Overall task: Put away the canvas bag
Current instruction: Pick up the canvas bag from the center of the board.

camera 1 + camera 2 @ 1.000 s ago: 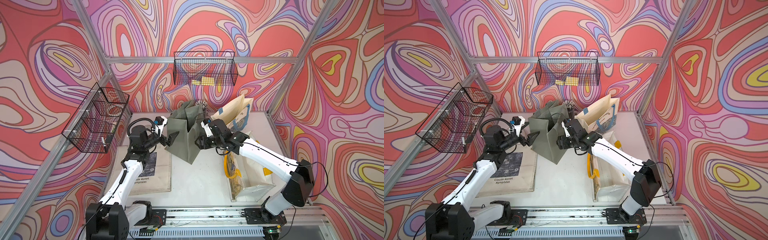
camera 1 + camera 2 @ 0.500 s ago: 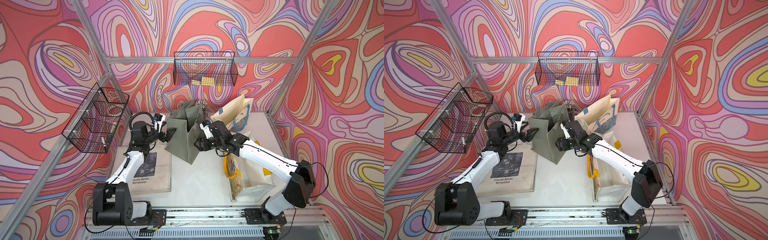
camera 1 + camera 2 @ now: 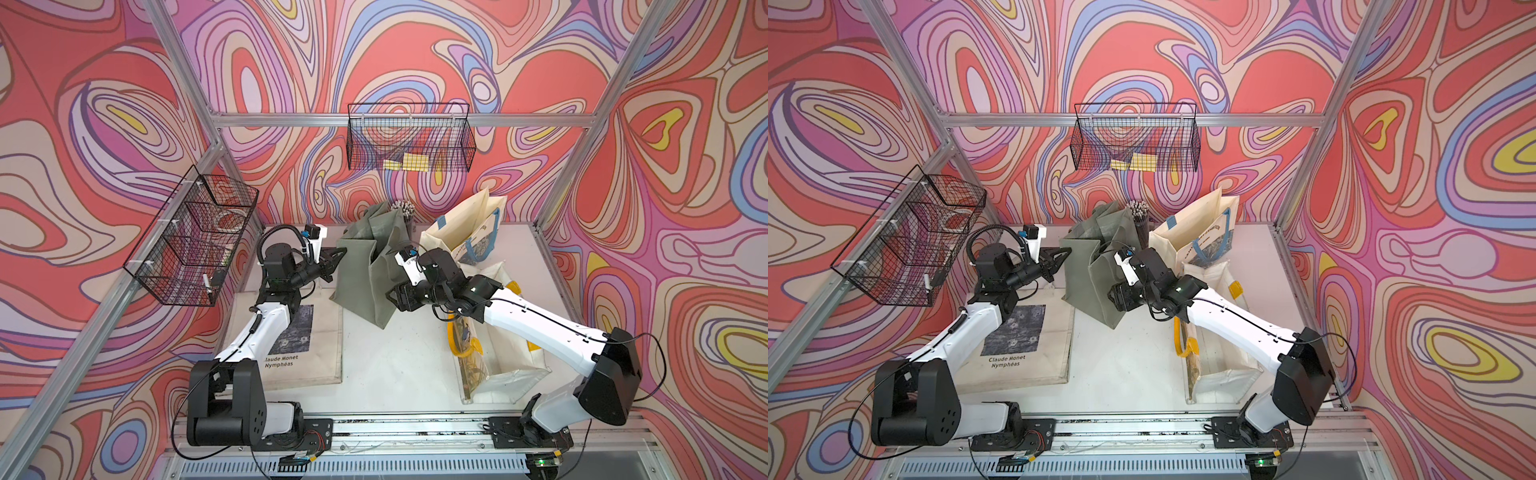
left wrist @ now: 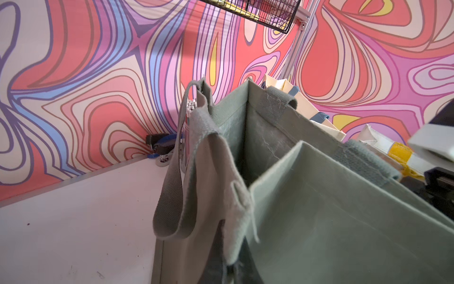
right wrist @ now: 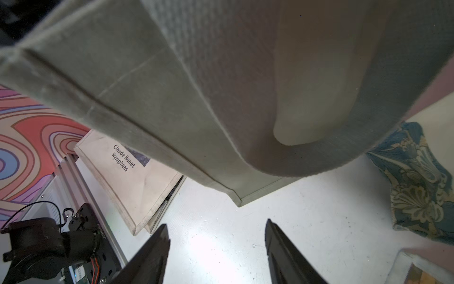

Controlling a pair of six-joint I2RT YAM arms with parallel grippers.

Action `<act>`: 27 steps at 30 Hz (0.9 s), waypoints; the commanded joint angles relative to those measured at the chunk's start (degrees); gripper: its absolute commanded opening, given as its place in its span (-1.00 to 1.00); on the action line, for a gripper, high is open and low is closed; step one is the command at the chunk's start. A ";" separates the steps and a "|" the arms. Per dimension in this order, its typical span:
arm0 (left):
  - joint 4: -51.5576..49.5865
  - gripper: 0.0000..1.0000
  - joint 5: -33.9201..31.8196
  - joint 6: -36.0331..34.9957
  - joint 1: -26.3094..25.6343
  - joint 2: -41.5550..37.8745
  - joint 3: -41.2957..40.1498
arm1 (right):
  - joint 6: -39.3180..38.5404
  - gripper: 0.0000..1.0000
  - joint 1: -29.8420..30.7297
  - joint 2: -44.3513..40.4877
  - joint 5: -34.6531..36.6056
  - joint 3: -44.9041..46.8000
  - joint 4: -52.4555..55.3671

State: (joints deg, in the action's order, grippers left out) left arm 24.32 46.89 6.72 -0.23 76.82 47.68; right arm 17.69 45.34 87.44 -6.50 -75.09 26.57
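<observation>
- The green canvas bag (image 3: 361,270) stood upright and open-mouthed at the far corner of the Monet tote (image 3: 320,332). Its base touched or just overlapped that corner.
- Above the Monet tote's far edge, the left gripper (image 3: 336,253) had gone from wide apart a second earlier to pressed together at the bag's upper rim corner.
- It was pinching the rim. Its fingers showed at the bottom of the left wrist view with the rim between them, though the top views were too small to show fabric there.
- I judged this to be the grasp that began the putting-away. With the rim held, the bag could next be collapsed or lifted.
- The right gripper (image 5: 216,225) had barely changed. It sat against the bag on the side away from the Monet tote. Its fingers (image 5: 154,253) were spread, with only bare table (image 5: 307,196) between them, and held nothing.
- Only the left wrist view looked into the bag's mouth. It showed one handle (image 4: 172,196) drooped over the rim and a stapler-like thing (image 4: 161,147) lying past the bag, farther from the Monet tote.
- Only the right wrist view showed the bag's bottom corner resting on the table, with the Monet tote's printed caption behind it.
- Only the top views showed both grippers flanking the bag.
</observation>
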 commanded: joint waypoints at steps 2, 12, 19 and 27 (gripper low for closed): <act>-0.29 -1.00 0.49 1.72 -2.08 -4.12 -2.54 | 0.61 0.31 0.10 0.76 4.12 -0.03 -1.33; -6.27 -1.00 -6.49 1.41 -8.11 -13.89 -7.15 | 2.37 0.31 0.09 2.29 4.90 -0.26 -5.38; -4.46 -0.40 -5.33 2.02 -9.09 -16.62 -11.44 | 2.41 0.29 0.10 4.85 4.22 -1.23 -5.23; -4.48 0.17 -2.60 1.36 -10.71 -19.97 -14.23 | 3.88 0.28 0.10 6.83 5.84 -2.93 -4.32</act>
State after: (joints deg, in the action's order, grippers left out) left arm 18.24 42.06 8.40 -10.39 58.78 34.76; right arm 20.53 45.34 92.60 -2.15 -76.12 22.26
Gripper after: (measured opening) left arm 0.549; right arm 0.639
